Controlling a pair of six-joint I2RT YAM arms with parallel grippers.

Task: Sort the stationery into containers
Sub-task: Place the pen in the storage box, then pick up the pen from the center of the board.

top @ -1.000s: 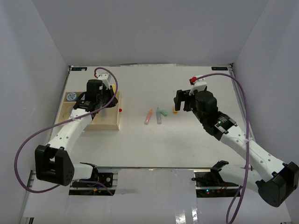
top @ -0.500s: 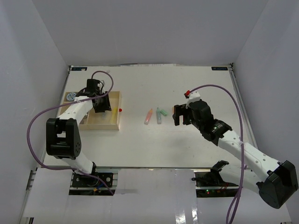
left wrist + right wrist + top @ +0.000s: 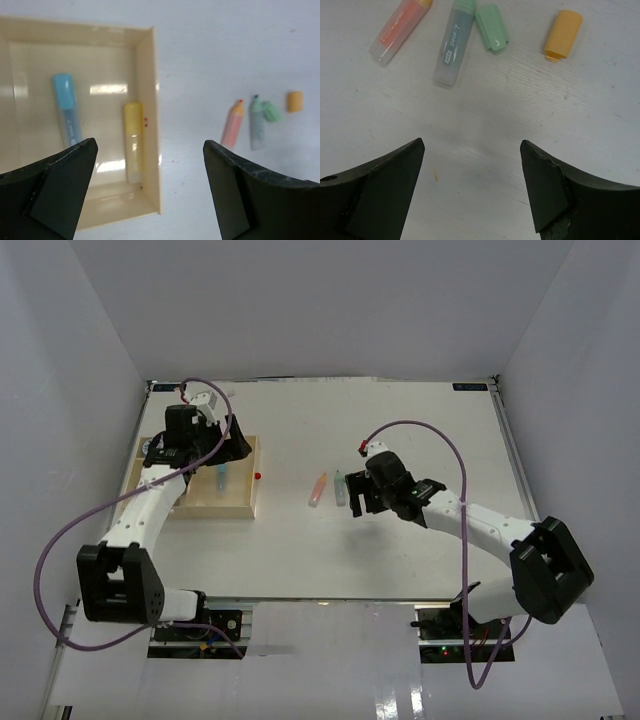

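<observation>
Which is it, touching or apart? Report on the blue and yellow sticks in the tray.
Apart. The left wrist view shows the blue stick and yellow stick lying side by side with bare tray floor between them.

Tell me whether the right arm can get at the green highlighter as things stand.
Probably yes. The right gripper hangs open just short of the green highlighter, with nothing lying between them. Its loose green cap and the pink highlighter lie close on either side, so the fingers may nudge them.
</observation>
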